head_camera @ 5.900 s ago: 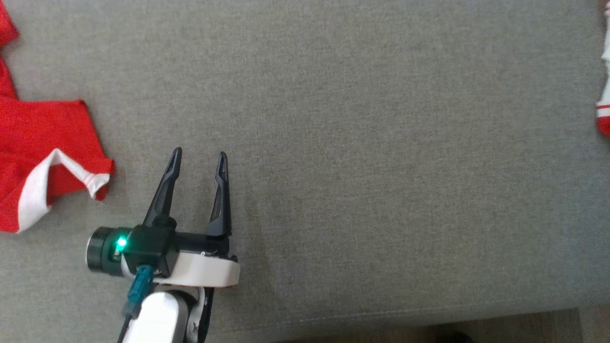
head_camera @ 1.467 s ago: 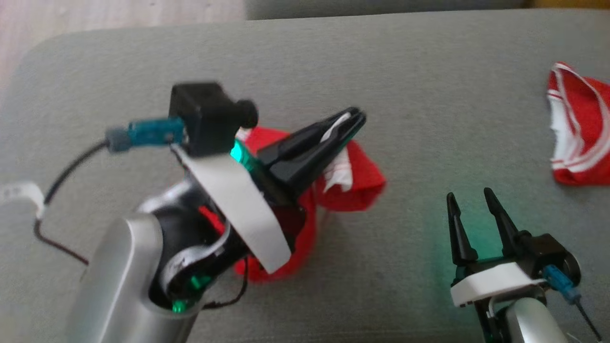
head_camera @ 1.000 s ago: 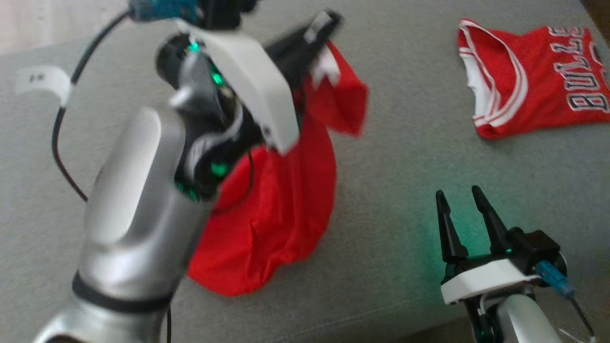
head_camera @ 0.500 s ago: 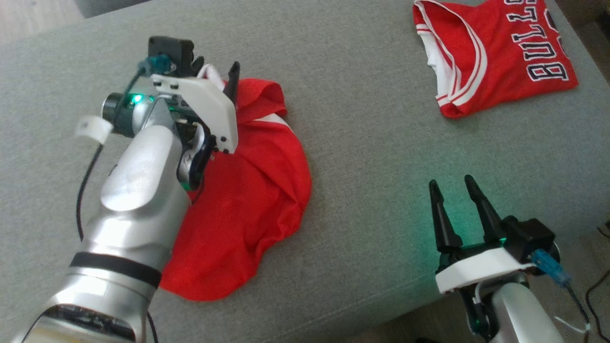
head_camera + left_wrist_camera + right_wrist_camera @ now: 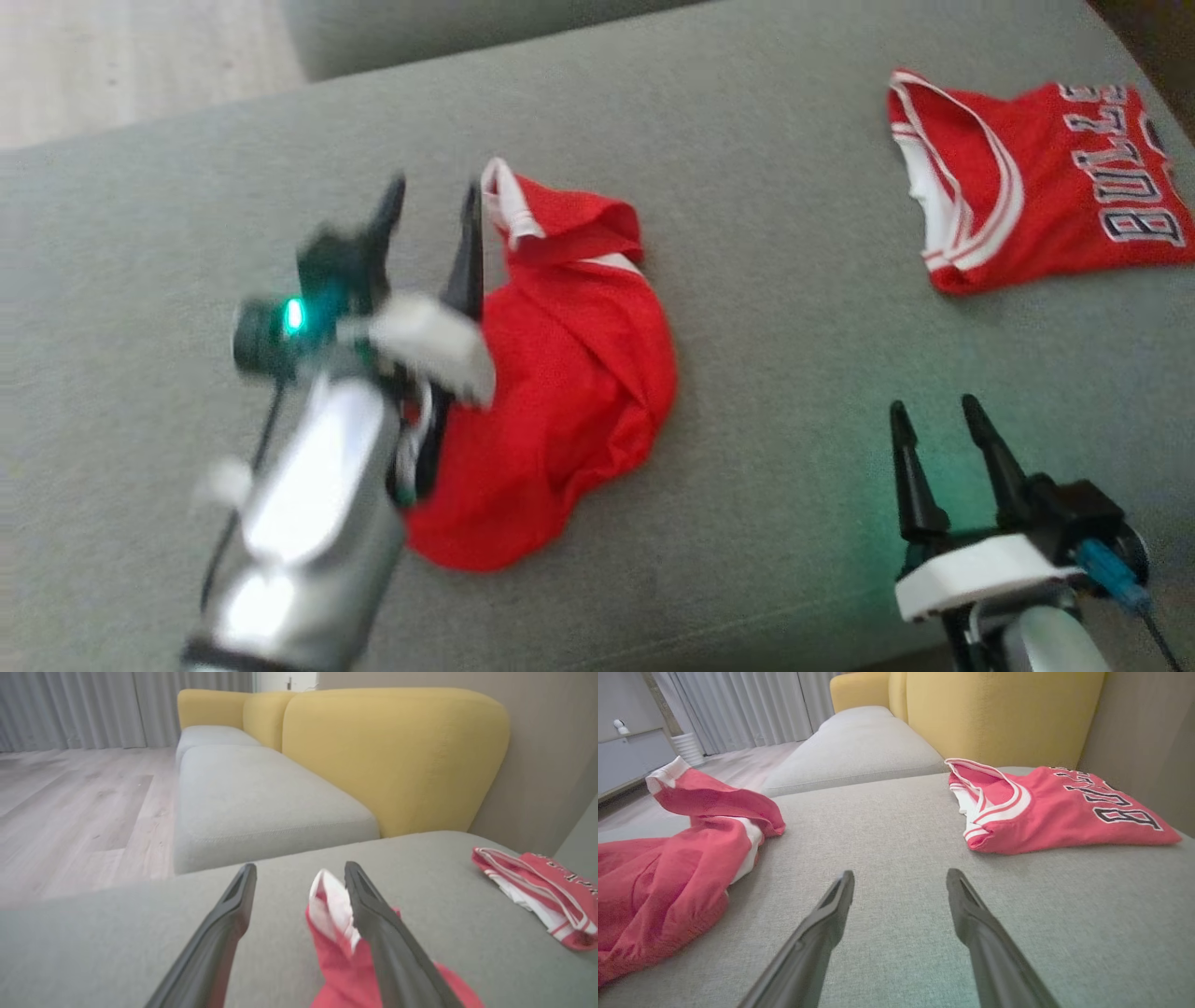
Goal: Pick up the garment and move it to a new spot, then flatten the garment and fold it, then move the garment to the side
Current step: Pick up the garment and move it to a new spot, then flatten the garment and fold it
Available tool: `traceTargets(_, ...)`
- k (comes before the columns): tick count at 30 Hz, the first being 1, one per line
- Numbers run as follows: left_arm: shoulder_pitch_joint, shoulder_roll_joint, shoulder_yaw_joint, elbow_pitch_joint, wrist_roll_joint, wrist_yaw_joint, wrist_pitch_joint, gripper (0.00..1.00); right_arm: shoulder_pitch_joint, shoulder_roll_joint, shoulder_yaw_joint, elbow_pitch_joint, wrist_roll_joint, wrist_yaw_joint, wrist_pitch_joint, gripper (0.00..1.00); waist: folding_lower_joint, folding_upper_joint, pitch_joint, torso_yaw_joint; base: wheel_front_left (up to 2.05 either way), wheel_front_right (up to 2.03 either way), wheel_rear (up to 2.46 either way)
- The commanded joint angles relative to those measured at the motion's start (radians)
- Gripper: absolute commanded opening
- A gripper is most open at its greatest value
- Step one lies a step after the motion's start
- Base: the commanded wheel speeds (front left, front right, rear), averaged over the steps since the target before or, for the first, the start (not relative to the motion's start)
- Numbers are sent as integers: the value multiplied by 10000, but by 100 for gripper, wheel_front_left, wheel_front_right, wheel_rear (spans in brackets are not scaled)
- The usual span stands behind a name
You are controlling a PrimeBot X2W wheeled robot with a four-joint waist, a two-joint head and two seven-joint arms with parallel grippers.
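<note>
Red garment [image 5: 569,373] lies crumpled mid-way along our grey cushion [image 5: 766,308].
From left: our left gripper [image 5: 435,187] stands fingers spread, gripping nothing, the garment's white hem just beside 1 finger; our right gripper [image 5: 934,403], likewise spread and empty, hovers over bare cushion; a lettered red jersey [image 5: 1036,210] lies at far right.

I am seeing a wide bare strip of grey cushion [image 5: 794,373] running between the crumpled red garment [image 5: 569,373] and the folded jersey [image 5: 1027,196]. The right gripper [image 5: 934,406] is hovering at its near end, with nothing lying ahead of its spread fingers. The left gripper [image 5: 434,191] is standing spread just beside the garment, whose white-trimmed edge is rising against its inner finger. The yellow backrest [image 5: 392,756] is walling off the far side.
</note>
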Motion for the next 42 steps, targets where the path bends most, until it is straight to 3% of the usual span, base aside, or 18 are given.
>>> traceTargets(1, 159, 250, 348, -595, 115, 179, -132, 100, -30, -39, 112, -415, -112, -7, -61, 100, 0, 0, -360, 426, 0, 0, 0)
traceTargets(8, 3050, 458, 441, -2650, 577, 1014, -328, 100, 441, -39, -430, -830, -641, -7, -61, 100, 0, 0, -682, 1337, 0, 0, 0)
traceTargets(18, 6126, 371, 1345, -4432, 1687, 1423, -335, 100, 1077, -39, -769, -1012, -910, -7, -61, 100, 0, 0, -1367, 2310, 0, 0, 0)
traceTargets(22, 6629, 324, 1752, -4572, 1851, 1329, -335, 100, 1190, -39, -765, -1019, -889, -7, -61, 100, 0, 0, -1454, 2427, 0, 0, 0)
traceTargets(35, 7167, 140, 2925, -4548, 2462, 362, -336, 100, 1300, -39, -416, -956, -806, -7, -61, 100, 0, 0, -1538, 2445, 0, 0, 0)
traceTargets(39, 7045, 13, 2853, -4743, 2663, 130, -336, 100, 1251, -39, -376, -943, -767, -7, -61, 100, 0, 0, -1450, 2323, 0, 0, 0)
traceTargets(42, 6685, -85, 2269, -5145, 2888, -232, -336, 100, 1176, -39, -327, -962, -745, -7, -61, 100, 0, 0, -1294, 2201, 0, 0, 0)
